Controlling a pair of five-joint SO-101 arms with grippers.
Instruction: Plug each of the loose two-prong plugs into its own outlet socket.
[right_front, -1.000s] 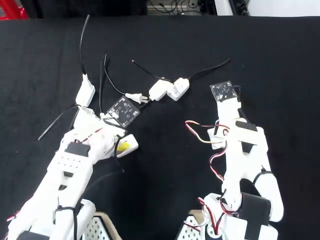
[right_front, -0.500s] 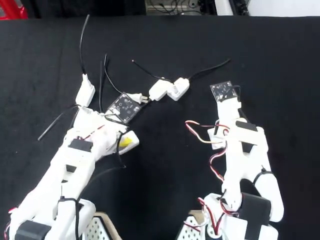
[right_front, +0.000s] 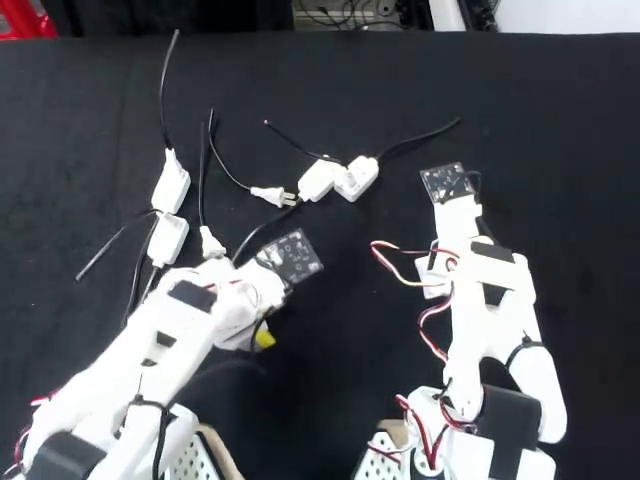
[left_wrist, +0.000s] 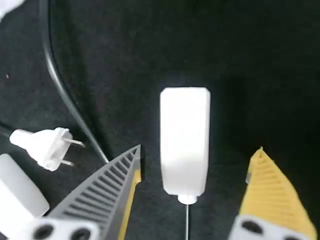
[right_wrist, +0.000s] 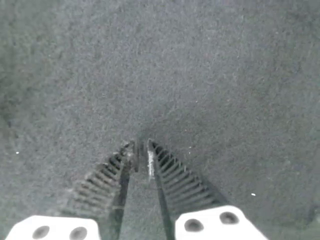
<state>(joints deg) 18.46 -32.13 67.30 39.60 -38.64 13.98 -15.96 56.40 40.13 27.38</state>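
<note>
Where the black table runs along its left side in the high view, an upper socket and a lower socket lie nearly end to end, a black cord leading from the upper one toward the far edge. Just right of the lower socket lies a first plug, not in any socket, its own cord running away up the table. Next comes the left arm, reaching in from the near left corner with its camera board just right of that plug. On the left wrist view the left gripper has its fingers spread wide, a grey finger and a yellow finger. A white near socket lies flat on the table in the gap between their tips, touching neither. Beside the grey finger lies a near plug with both prongs bare, a black lead passing between it and the socket. Which of the table's sockets that is I cannot tell. Farther right in the high view a second plug lies loose, prongs pointing at a third socket just beside it, and a fourth socket touches the third. At the right stands the right arm; the right gripper has its fingers pressed together tip to tip, with the table beyond.
</note>
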